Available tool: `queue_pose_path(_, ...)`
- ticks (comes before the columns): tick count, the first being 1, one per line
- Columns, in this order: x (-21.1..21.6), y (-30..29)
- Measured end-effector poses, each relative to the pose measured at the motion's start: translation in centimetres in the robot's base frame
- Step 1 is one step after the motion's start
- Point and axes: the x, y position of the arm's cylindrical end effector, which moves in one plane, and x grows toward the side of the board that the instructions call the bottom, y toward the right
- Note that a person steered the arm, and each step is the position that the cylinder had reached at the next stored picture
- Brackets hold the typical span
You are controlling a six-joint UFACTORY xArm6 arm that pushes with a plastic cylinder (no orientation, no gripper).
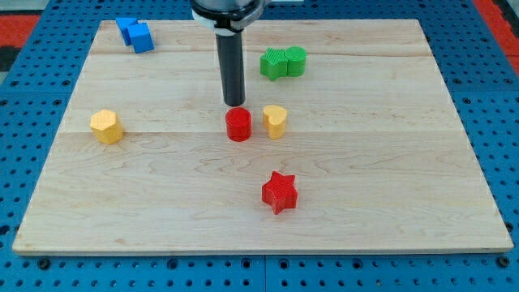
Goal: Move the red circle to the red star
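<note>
Near the middle of the wooden table (389,186), my tip (234,104) stands just above the red circle (238,125) in the view, right at its far edge, and the rod carries no jaws, so there is nothing to spread or pinch. A yellow block (275,121) sits just right of the circle, and the red star (280,192) lies well below, slightly to the view's right

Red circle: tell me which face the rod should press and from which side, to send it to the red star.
Press the red circle on its curved wall facing the view's top, slightly left of centre. The red star lies toward the view's bottom-right. My tip sits just above that face; the round wall can slip sideways, so push centred.
</note>
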Motion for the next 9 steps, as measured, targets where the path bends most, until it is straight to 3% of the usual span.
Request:
queue_pose_path(3,6.2,0.7)
queue_pose_path(8,9.9,-2.2)
queue_pose_path(9,11.2,-0.5)
